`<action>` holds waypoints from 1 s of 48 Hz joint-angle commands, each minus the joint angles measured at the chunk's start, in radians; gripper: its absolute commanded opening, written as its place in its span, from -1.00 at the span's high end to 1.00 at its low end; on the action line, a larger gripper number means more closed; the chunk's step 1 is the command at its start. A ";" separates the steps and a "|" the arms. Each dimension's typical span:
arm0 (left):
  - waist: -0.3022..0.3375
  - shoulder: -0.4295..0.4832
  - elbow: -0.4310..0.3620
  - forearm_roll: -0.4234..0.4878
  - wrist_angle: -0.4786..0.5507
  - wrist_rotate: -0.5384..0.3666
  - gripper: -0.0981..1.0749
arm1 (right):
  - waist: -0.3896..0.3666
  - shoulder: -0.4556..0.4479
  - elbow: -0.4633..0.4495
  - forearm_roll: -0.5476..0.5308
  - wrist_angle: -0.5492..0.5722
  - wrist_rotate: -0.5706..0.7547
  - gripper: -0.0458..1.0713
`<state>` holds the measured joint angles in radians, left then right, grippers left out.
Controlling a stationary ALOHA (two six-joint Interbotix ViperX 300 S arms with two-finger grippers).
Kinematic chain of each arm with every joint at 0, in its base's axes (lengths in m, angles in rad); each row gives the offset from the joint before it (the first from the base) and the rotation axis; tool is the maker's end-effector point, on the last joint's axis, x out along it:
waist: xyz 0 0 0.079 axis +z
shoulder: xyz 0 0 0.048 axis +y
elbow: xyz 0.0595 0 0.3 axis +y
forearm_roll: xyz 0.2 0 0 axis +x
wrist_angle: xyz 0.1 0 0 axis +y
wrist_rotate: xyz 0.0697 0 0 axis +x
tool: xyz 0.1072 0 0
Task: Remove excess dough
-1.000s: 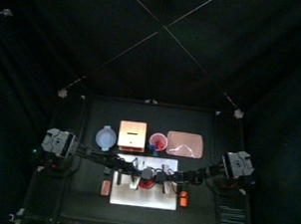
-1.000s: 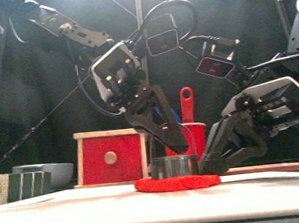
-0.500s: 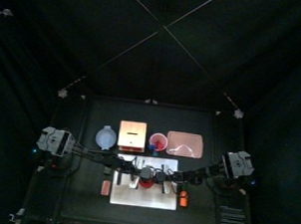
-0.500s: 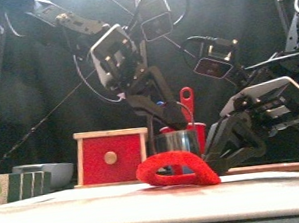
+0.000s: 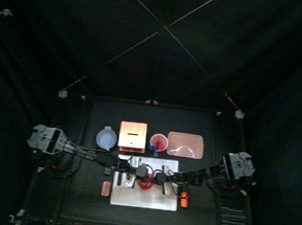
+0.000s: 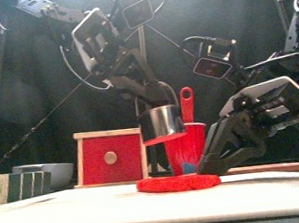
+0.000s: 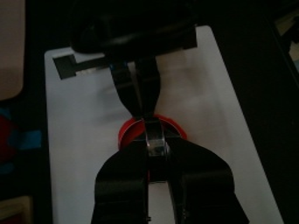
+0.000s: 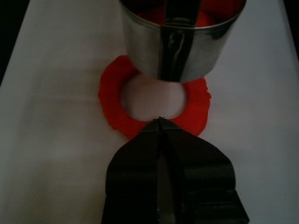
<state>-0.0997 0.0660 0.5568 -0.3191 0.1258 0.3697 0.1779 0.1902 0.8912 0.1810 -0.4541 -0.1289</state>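
Observation:
The excess dough [image 6: 177,182] is a flat red ring on the white mat [image 6: 68,207]. In the right wrist view the ring [image 8: 111,96] shows a bare white hole in its middle. My left gripper [image 6: 151,101] is shut on a metal round cutter [image 6: 163,122] and holds it tilted above the ring, with red dough at its lower rim. The cutter [image 8: 176,44] hangs just over the ring's far side. My right gripper [image 8: 163,129] is shut, its tip pressing on the ring's near edge. In the left wrist view the left gripper [image 7: 153,144] hides part of the cutter.
A red-and-white box [image 6: 113,158] stands behind the mat on the left. A red utensil [image 6: 187,102] rises behind the cutter. At the back are a pale blue bowl [image 5: 158,141] and a pink tray [image 5: 186,144]. Small orange pieces [image 5: 106,189] flank the mat.
The cutter stood on the dough, then rose and dragged one side of the ring up. Now it hangs higher and the ring lies flat again. The right gripper stayed put.

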 commanded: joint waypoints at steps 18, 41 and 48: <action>0.115 -0.052 0.161 0.006 -0.034 -0.002 0.02 | -0.002 -0.048 -0.051 -0.021 0.072 -0.005 0.28; 0.127 -0.046 0.184 0.029 -0.043 -0.002 -0.18 | -0.003 -0.100 -0.087 -0.055 0.118 -0.003 0.26; 0.129 -0.046 0.184 0.028 -0.044 -0.002 -0.33 | -0.003 -0.114 -0.084 -0.057 0.118 -0.003 0.26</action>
<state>0.0230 0.0353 0.7501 -0.2915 0.0874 0.3682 0.1764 0.1197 0.8222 0.1258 -0.3329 -0.1319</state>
